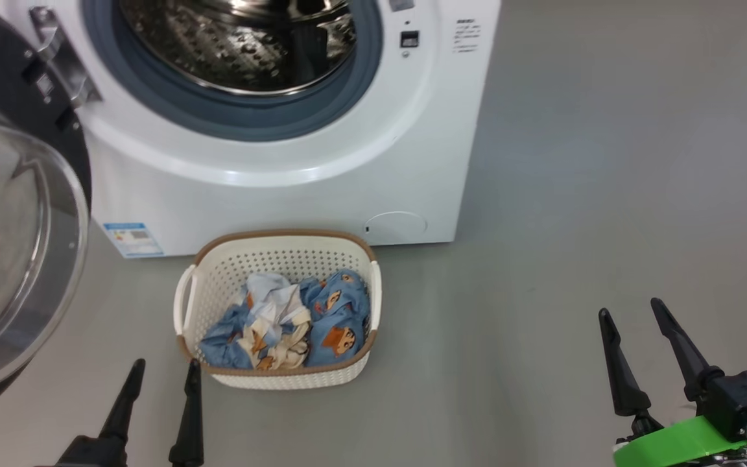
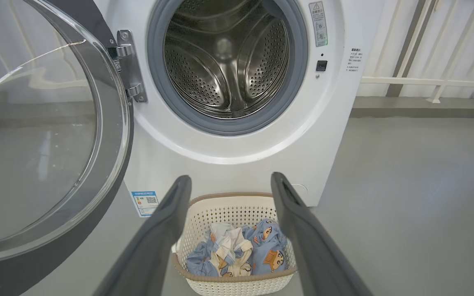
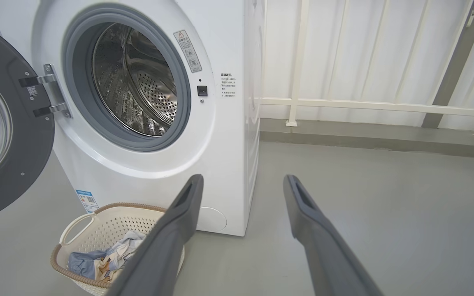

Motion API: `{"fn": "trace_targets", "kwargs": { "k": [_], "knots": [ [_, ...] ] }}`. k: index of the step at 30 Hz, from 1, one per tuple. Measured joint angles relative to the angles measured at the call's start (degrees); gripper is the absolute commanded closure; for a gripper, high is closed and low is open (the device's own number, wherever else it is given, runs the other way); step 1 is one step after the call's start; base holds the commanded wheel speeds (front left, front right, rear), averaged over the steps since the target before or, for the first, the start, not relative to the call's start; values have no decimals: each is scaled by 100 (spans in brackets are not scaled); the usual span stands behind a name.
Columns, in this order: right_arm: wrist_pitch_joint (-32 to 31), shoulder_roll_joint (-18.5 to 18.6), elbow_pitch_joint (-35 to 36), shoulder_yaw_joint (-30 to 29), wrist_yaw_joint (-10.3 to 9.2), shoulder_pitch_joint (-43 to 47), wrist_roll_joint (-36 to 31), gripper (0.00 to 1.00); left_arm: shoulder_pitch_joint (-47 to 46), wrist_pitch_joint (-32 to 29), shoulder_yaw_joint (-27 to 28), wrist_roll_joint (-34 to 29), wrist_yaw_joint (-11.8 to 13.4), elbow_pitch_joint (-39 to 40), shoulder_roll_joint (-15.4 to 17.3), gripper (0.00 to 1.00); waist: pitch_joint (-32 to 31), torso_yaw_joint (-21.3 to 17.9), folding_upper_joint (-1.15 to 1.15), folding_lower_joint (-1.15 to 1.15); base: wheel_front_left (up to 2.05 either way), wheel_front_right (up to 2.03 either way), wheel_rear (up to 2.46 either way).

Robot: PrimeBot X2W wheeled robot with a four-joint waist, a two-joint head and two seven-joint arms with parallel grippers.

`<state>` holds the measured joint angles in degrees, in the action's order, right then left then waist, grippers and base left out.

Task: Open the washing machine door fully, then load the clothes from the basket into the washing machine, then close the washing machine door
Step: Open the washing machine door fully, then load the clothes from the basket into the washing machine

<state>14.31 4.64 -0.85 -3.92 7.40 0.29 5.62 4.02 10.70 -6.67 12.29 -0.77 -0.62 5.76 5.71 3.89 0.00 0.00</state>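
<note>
Washing machine (image 1: 283,168): one white front-loader on the grey floor (image 1: 574,194). It has one steel drum (image 1: 244,45) ringed by one grey-blue gasket (image 1: 231,113). One blue label sticker (image 1: 132,239) sits at its lower left corner.
Washing machine door (image 1: 17,246): one, swung wide open on the robot's left. It hangs on one metal hinge (image 1: 62,58), a black ring around a bulging clear glass bowl.
Basket (image 1: 283,259): one, cream-white and perforated with a brown rim and two side handles. It stands on the floor just in front of the machine, below the drum opening.
Clothes (image 1: 328,318): one bundle, lying inside the basket below its rim. It is blue fabric with orange-brown cartoon figures, with cream and white cloth in the middle.
Left gripper (image 1: 166,363): one, with two dark fingers (image 2: 154,230). Its jaws stand apart with nothing between them, close by the basket's near left corner.
Right gripper (image 1: 630,307): one, with two dark fingers (image 3: 171,230). Its jaws stand apart and empty over bare floor, well to the right of the basket. One band of green tape (image 1: 678,441) wraps the wrist.
</note>
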Motion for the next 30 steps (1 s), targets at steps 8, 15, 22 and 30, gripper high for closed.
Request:
{"fn": "trace_targets", "kwargs": {
  "k": [8, 15, 22, 30],
  "knots": [
    [0, -16, -4, 89, 0, 222, -1, 0, -79, -15, -31, -1, 2, -162, 64, 0, -271, -365, 0, 0, 0, 0, 0],
    [-1, -49, 22, 70, 0, 291, -2, 0, -78, -114, -45, -2, 60, -226, 91, 0, -467, -495, 0, 0, 0, 0, 0],
    [-7, -86, 57, 36, 0, 348, -10, 0, -60, -207, -38, -2, 181, -231, 92, 0, -563, -482, 0, 0, 0, 0, 0],
    [-8, -107, 52, 3, 0, 352, -10, 0, -60, -211, -36, 8, 211, -225, 119, 0, -575, -432, 0, 0, 0, 0, 0]
  ]
}}
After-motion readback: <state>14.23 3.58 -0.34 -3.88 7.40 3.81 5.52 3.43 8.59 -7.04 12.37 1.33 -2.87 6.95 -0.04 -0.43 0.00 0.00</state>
